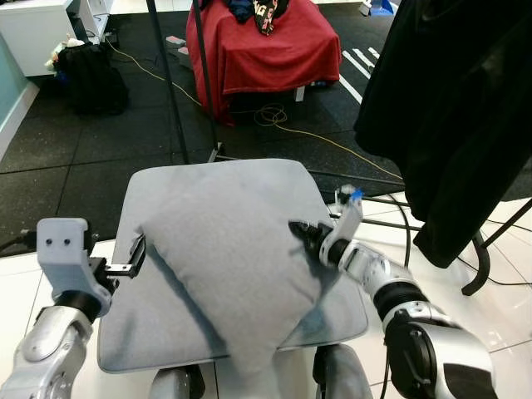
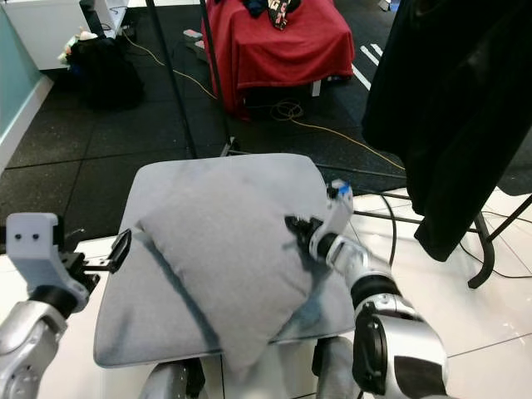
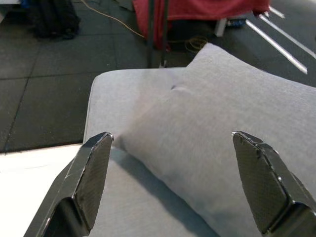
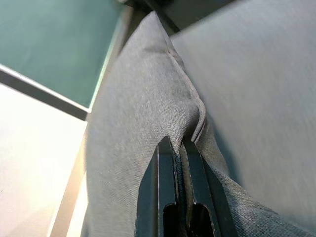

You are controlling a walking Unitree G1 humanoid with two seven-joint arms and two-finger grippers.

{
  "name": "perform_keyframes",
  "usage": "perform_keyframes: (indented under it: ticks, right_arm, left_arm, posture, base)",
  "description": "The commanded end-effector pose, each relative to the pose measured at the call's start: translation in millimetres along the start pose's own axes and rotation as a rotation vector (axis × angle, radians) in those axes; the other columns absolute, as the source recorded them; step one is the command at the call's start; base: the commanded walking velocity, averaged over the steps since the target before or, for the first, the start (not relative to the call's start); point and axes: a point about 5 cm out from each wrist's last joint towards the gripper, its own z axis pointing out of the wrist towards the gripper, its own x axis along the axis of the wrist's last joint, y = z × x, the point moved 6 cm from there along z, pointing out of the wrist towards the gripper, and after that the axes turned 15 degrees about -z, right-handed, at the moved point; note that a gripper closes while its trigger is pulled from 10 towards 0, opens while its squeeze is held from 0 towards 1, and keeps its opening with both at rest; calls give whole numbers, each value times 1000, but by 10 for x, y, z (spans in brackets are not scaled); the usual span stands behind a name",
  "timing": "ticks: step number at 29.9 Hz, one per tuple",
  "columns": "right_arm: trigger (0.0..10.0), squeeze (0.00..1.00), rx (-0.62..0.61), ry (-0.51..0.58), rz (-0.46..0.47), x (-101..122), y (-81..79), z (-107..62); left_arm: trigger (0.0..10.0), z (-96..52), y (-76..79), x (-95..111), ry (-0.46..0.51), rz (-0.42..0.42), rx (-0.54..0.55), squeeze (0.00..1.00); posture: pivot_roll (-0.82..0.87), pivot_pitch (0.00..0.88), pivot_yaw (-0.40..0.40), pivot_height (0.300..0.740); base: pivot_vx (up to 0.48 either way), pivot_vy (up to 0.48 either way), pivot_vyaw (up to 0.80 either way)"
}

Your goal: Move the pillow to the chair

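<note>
A grey pillow lies on the grey cushioned chair seat just in front of me. My right gripper is shut on the pillow's right edge, and the right wrist view shows a fold of the fabric pinched between the fingers. My left gripper sits at the pillow's left corner, open; the left wrist view shows its fingers spread wide with the pillow ahead of them, not touching it.
A red-draped table stands beyond on the dark mat floor, with a black pole and cables before it. A black garment hangs on a stand at the right. A black bag sits at the far left.
</note>
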Motion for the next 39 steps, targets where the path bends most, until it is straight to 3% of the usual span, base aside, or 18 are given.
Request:
perform_keyframes:
  ticks: [1,6,11,17,25,34,39]
  right_arm:
    - [0,0,41,130,-55,402,-68,16]
    - [0,0,55,159,-94,545,-109,22]
    - [0,0,39,111,-89,418,-40,-12]
    - [0,0,53,84,-94,366,-47,-20]
    - [0,0,60,85,-95,393,-65,-15]
    - [0,0,69,102,-106,488,-90,2]
    - [0,0,73,113,-107,537,-102,4]
  left_arm:
    - [10000,30,51,-60,-4,-13,-6,0]
    - [10000,95,150,-75,9,-41,-25,0]
    - [10000,175,278,-129,18,-94,-37,0]
    - [10000,240,174,-156,22,-178,51,0]
    - [10000,263,71,-239,-6,-121,113,0]
    - [10000,285,104,-215,28,-136,110,0]
    - [10000,293,161,-236,26,-125,89,0]
  posture:
    - [-67,100,-63,485]
    - [-91,87,-71,490]
    - [-109,80,-87,510]
    - [-120,83,-104,535]
    - [-125,76,-113,560]
    - [-126,68,-121,595]
    - [-127,65,-121,625]
  base:
    - [0,0,0]
    - [0,0,0]
    - [0,0,0]
    - [0,0,0]
    - [-260,0,0]
    - [0,0,0]
    - [-393,0,0]
